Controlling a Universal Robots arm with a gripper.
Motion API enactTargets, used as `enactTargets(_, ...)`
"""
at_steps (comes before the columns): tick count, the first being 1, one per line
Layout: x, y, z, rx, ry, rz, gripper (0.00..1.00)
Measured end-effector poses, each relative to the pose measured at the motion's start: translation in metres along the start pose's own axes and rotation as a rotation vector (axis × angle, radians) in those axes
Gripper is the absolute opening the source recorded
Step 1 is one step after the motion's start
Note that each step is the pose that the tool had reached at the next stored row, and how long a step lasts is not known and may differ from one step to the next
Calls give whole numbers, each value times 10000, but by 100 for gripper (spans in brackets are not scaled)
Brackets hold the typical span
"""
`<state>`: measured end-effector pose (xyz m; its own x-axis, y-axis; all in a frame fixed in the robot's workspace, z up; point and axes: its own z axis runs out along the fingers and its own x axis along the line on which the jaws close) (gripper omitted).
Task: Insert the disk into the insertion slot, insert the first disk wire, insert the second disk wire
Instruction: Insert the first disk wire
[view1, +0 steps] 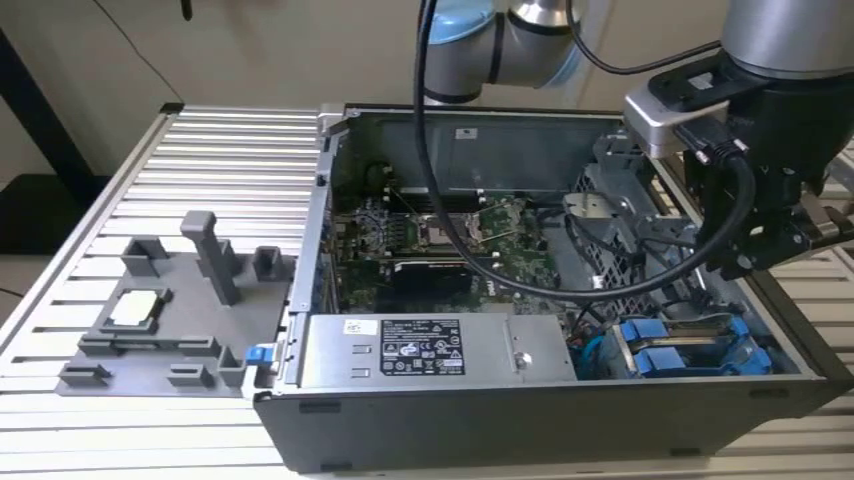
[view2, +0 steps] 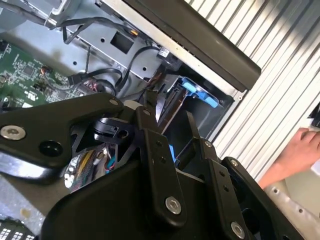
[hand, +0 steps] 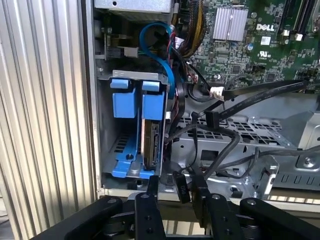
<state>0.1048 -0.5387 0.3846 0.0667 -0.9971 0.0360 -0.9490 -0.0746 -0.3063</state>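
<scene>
The disk stands on edge in the insertion slot, a grey metal bay at the case's corner. Its blue carrier tab sits beside a second blue tab. In the exterior view the blue carriers lie at the case's front right corner, under the arm's black wrist. My gripper hovers just off the cage's open end with its fingers apart. A black wire connector hangs in the gap, close to one finger and not clamped. The second wrist view shows the gripper open too, with black cables by one fingertip.
Loose black cables cross a perforated grey cage, and a blue cable loops above the bay. The motherboard and labelled power supply fill the case. A grey fixture stands on the ribbed table. A hand rests outside the case.
</scene>
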Motion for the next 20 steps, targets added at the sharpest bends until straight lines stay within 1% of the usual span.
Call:
enactTargets(1,0,1,2,-1,16,-5,40)
enactTargets(7,-5,3,0,-1,19,-3,40)
enactTargets(9,-5,5,0,-1,19,-3,38)
enactTargets(10,-6,5,1,0,18,-3,31)
enactTargets(13,-6,6,2,-1,20,-3,31)
enactTargets(14,-6,6,2,-1,20,-3,29)
enactTargets(15,-6,6,2,-1,20,-3,29)
enactTargets(16,-6,6,3,-1,23,-4,22)
enactTargets(17,-6,6,3,-1,26,-5,19)
enactTargets(20,-6,5,5,-2,36,-8,19)
